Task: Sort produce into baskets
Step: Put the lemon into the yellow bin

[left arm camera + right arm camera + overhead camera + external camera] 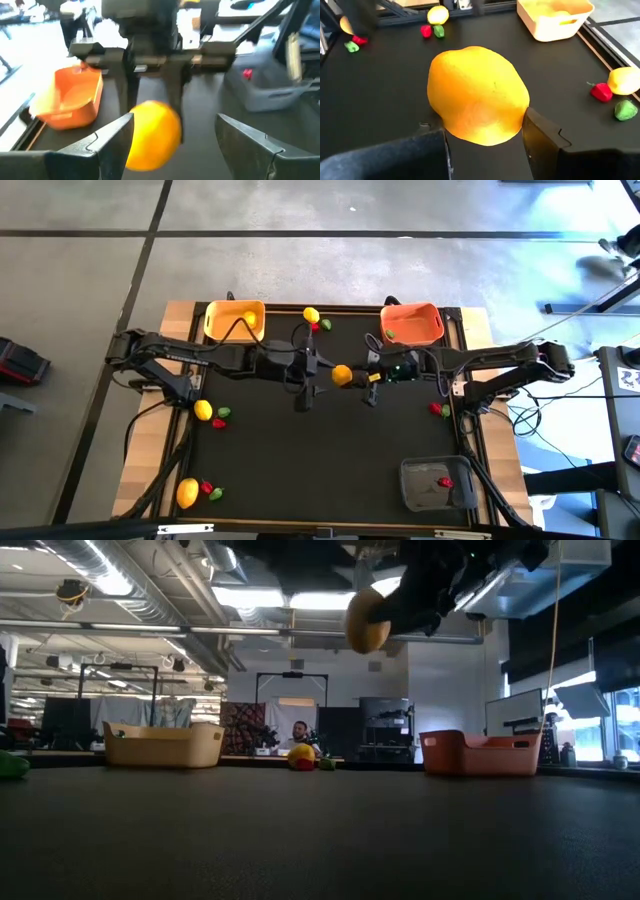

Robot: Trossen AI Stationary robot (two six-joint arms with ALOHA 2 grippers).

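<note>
A yellow lemon (341, 375) hangs above the table's middle, between my two grippers. My right gripper (482, 134) comes from the table's right and is shut on it. My left gripper (175, 117) faces it from the left, open, the lemon still ahead of its fingertips. The yellow basket (235, 320) stands at the far left, the orange-red basket (412, 322) at the far right, and the grey basket (437, 483) at the near right with a red piece (446, 481) in it. My right gripper pinches the lemon by two opposite sides (517, 117) between its two fingers, which slant down from the table's right. The lemon (368, 620) is lifted well clear of the table. My left gripper: one finger (117, 140) overlaps the lemon; whether it touches, I cannot tell.
Loose produce lies on the black mat: a lemon with red and green pieces at the far middle (312, 315), another group at the left (203, 410), one at the near left (187, 493), and red and green pieces at the right (438, 409).
</note>
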